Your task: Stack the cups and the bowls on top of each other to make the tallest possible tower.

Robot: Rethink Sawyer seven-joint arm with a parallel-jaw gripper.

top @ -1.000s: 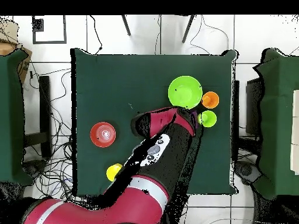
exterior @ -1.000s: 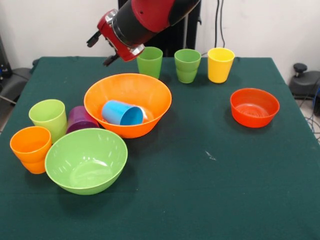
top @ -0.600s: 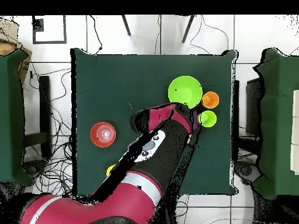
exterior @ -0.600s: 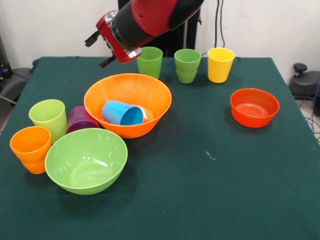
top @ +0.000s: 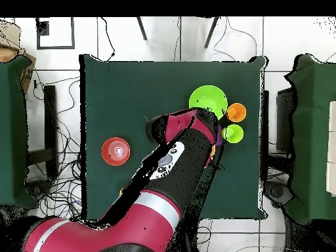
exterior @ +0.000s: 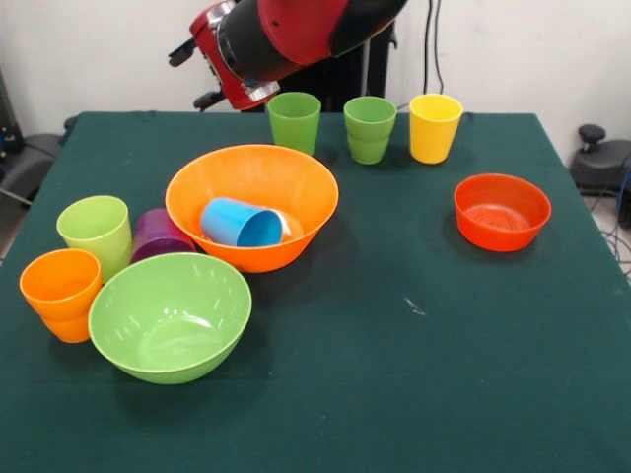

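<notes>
While nothing is stacked yet, the things lie as follows, each placed against the orange bowl (exterior: 252, 205), from left to right in the front view.

Orange cup (exterior: 61, 293): far left of the bowl, upright, near the table's (exterior: 414, 394) left edge.
Lime cup (exterior: 96, 233): left of the bowl, upright, just behind the orange cup.
Lime bowl (exterior: 171, 315): in front and left of the bowl, upright and empty, close to its rim.
Purple cup (exterior: 158, 236): on its side, between the lime cup and the bowl.
Gripper (exterior: 193, 75): above and behind the bowl's left rim, high over the table, holding nothing; fingers spread apart.
Blue cup (exterior: 241, 223): inside the bowl, on its side, mouth toward the camera.
Green cups (exterior: 295, 121) and (exterior: 370, 128): behind the bowl, upright.
Yellow cup (exterior: 435, 127): behind and right, upright.
Red bowl (exterior: 502, 211): well to the right, upright, empty.
Step in hand: I judge the arm is between picks, with no tower begun.
Next move: probably to descend on one cup, close on its wall, and lift it straight.
</notes>
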